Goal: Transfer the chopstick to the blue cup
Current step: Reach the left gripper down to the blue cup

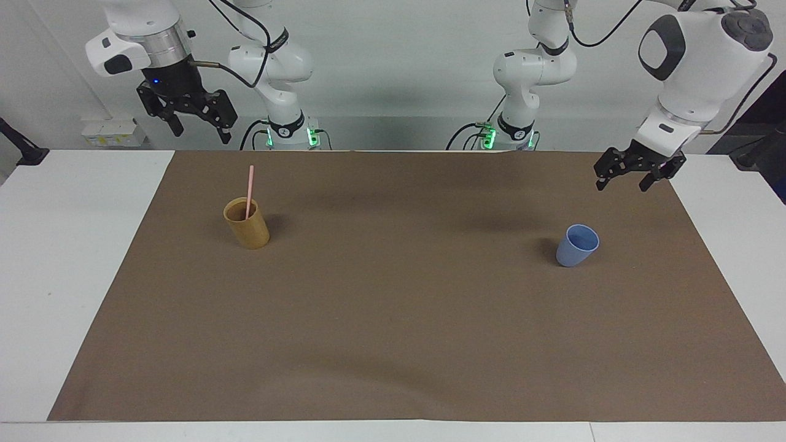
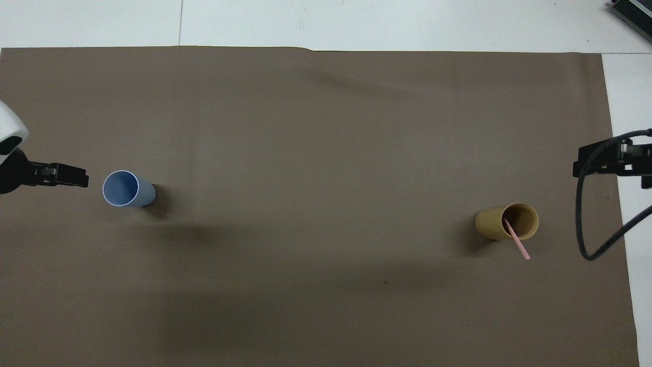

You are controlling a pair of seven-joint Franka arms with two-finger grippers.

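The pale-pink chopstick (image 1: 249,189) (image 2: 517,244) stands leaning in a yellow-brown bamboo-coloured cup (image 1: 248,228) (image 2: 493,222) toward the right arm's end of the table. Its upper half sticks out above the rim. The blue cup (image 1: 576,247) (image 2: 123,189) stands upright with nothing in it toward the left arm's end. My left gripper (image 1: 621,185) (image 2: 81,179) hangs open and holds nothing, over the mat's edge beside the blue cup. My right gripper (image 1: 202,135) (image 2: 580,165) is open and holds nothing, raised high over the mat's edge near the bamboo cup.
A brown mat (image 1: 393,319) covers most of the white table (image 1: 55,258). The right arm's black cable (image 2: 586,244) loops down over the mat's edge beside the bamboo cup. A small white box (image 1: 113,132) sits off the table near the right arm.
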